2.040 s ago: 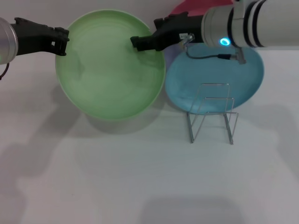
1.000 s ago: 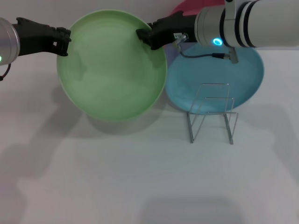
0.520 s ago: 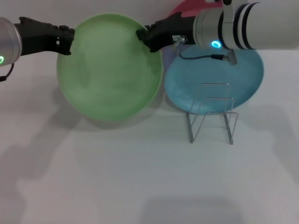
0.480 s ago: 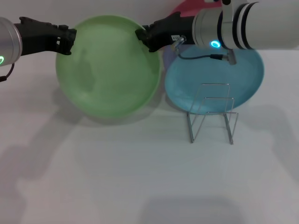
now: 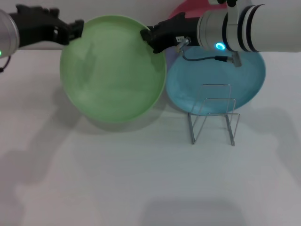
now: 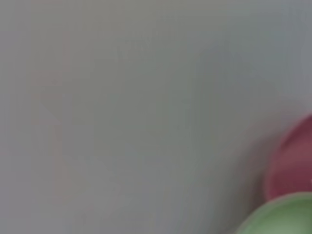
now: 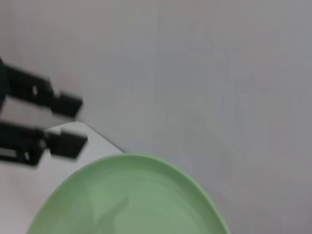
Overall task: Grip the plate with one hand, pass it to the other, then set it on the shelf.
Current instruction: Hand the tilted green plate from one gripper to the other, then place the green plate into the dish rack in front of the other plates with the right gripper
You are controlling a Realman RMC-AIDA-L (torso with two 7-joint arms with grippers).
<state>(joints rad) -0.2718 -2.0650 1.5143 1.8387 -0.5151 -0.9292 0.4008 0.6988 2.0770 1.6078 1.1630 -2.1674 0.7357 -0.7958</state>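
Left tool (image 5: 77, 29) now apart-fingered, just off the plate (image 5: 113, 70)'s rim; right tool (image 5: 149, 37) now clamped on the opposite edge.

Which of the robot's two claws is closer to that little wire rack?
The right gripper. It grips the green plate's rim up and to the left of the wire rack, left of the blue plate. The left gripper is at the plate's far edge.

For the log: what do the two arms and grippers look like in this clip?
Left gripper: black, slim fingers, on a silver-grey cylindrical wrist with a small green light. Right gripper: black and bulkier, on a white cylindrical forearm with black bands, a glowing blue ring light, and a thin dark cable looping beneath.
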